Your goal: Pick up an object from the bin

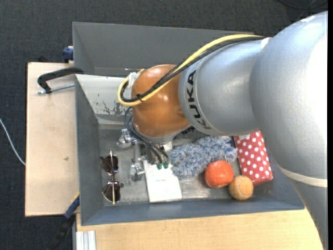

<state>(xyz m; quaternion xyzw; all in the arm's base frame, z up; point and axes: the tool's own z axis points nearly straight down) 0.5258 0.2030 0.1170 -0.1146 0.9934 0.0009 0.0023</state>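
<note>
My gripper (138,164) hangs low over the bin floor in the left half, below the arm's wrist. Just to its right lies a flat white card-like box (163,185), touching or nearly touching it. To its left a pair of dark sunglasses (110,178) lies lengthwise along the bin's left wall. A blue-grey fuzzy cloth (202,152) is bunched up to the right of the gripper, partly under the arm.
An orange ball (218,174) and a tan ball (241,187) sit near the front wall at the right. A red box with white dots (255,156) lies by the right wall. The arm's wrist covers the back middle of the bin.
</note>
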